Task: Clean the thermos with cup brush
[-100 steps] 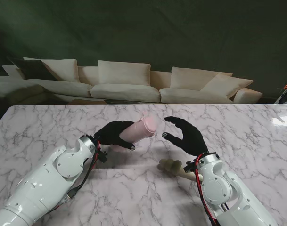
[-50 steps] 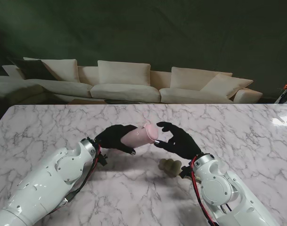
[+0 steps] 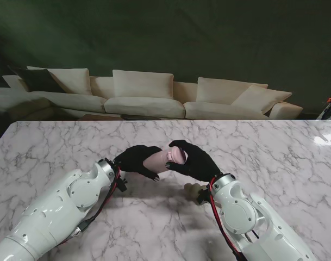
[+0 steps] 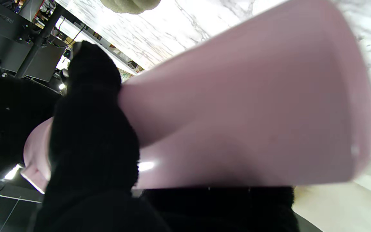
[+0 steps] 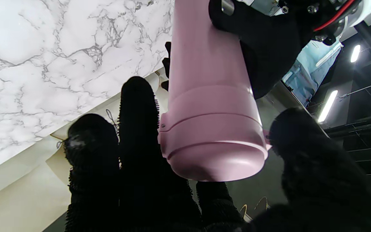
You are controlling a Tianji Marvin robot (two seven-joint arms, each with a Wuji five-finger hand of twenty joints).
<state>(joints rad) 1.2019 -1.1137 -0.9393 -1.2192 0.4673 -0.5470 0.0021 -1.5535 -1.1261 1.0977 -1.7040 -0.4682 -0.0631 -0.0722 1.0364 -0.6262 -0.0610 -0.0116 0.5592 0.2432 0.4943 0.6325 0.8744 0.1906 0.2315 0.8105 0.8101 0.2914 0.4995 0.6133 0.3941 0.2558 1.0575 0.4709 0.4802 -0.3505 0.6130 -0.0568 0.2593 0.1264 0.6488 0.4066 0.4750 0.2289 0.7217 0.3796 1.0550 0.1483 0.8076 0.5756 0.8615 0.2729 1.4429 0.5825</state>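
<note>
The pink thermos (image 3: 160, 160) is held off the marble table (image 3: 285, 147), lying nearly level, with my left hand (image 3: 135, 157) shut around its body. In the left wrist view the thermos (image 4: 237, 112) fills the picture, with one black finger (image 4: 89, 135) wrapped over it. My right hand (image 3: 195, 162) is cupped over its lid end. The right wrist view shows the lid (image 5: 214, 141) between my fingers (image 5: 137, 129) and thumb (image 5: 304, 154), which touch its sides. The cup brush (image 3: 193, 190), with a beige sponge head, lies on the table by my right wrist, partly hidden.
A cream sofa (image 3: 143, 95) stands beyond the table's far edge. The brush's sponge head (image 4: 129, 4) also shows in the left wrist view. Bare marble lies to both sides of the arms.
My right hand has swung left from beside the thermos and closed over its lid end. My left hand has tipped the thermos lower and slightly nearer to me.
</note>
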